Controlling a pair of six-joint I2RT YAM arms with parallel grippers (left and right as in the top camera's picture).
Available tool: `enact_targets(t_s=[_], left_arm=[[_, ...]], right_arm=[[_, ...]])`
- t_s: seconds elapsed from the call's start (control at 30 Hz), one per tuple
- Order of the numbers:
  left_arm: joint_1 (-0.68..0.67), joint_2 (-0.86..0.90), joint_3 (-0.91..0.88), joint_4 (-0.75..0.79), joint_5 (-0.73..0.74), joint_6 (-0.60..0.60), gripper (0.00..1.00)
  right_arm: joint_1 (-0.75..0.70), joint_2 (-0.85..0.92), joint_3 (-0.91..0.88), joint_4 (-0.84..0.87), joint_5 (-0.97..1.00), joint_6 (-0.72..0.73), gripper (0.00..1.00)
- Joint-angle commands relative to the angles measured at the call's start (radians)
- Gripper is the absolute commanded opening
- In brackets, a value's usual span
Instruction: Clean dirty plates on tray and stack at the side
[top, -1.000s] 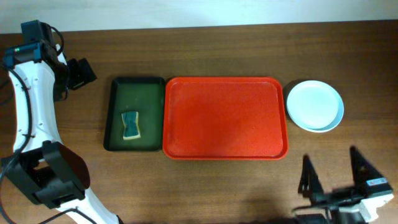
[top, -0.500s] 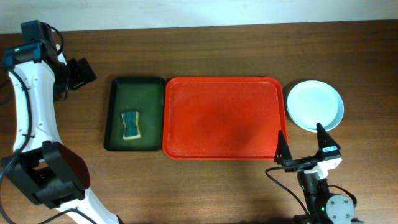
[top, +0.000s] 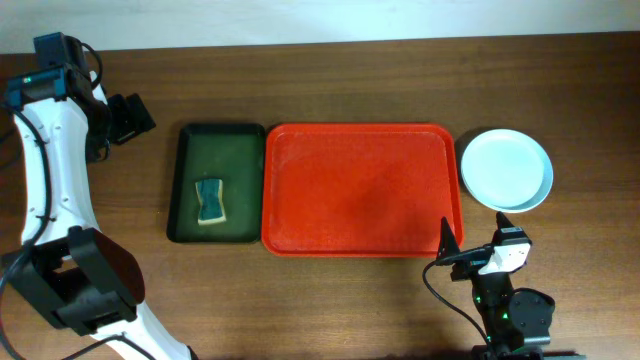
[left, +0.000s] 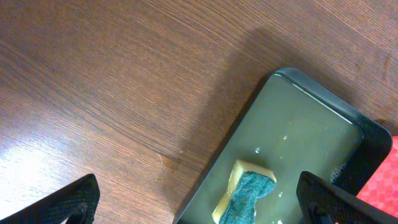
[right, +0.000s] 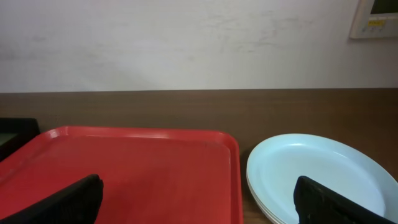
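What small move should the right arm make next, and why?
Probably draw the right hand back to rest, open and empty. The red tray looks bare, and the plates already sit stacked beside it, so nothing seems left to clean.

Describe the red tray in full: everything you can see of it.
The red tray is a large rectangle of what looks like plastic, with rounded corners, a raised rim and a finely speckled floor. It lies flat on the wooden table with nothing on it. Its left edge sits against the dark green tray. The stacked plates lie just off its right edge, and whether they touch it cannot be told.
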Motion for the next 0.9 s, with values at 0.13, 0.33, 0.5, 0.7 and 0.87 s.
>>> enact_targets(t_s=[0.13, 0.33, 0.5, 0.7, 0.87], left_arm=[[0.007, -0.005, 0.011, 0.001, -0.003, -0.009, 1.0], [0.007, -0.005, 0.011, 0.002, -0.003, -0.009, 1.0], [0.007, -0.005, 0.011, 0.001, -0.003, -0.009, 1.0], [0.007, -0.005, 0.011, 0.001, -0.003, -0.009, 0.99], [0.008, -0.005, 0.011, 0.001, -0.003, -0.009, 1.0]], right_arm=[[-0.003, -0.008, -0.005, -0.007, 0.005, -0.082, 0.98], [-0.003, -0.008, -0.005, -0.005, 0.001, -0.074, 0.98], [-0.003, -0.008, -0.005, -0.005, 0.001, -0.074, 0.98], [-0.003, -0.008, -0.005, -0.005, 0.002, -0.074, 0.99], [-0.003, -0.008, -0.005, -0.005, 0.001, -0.074, 0.98]])
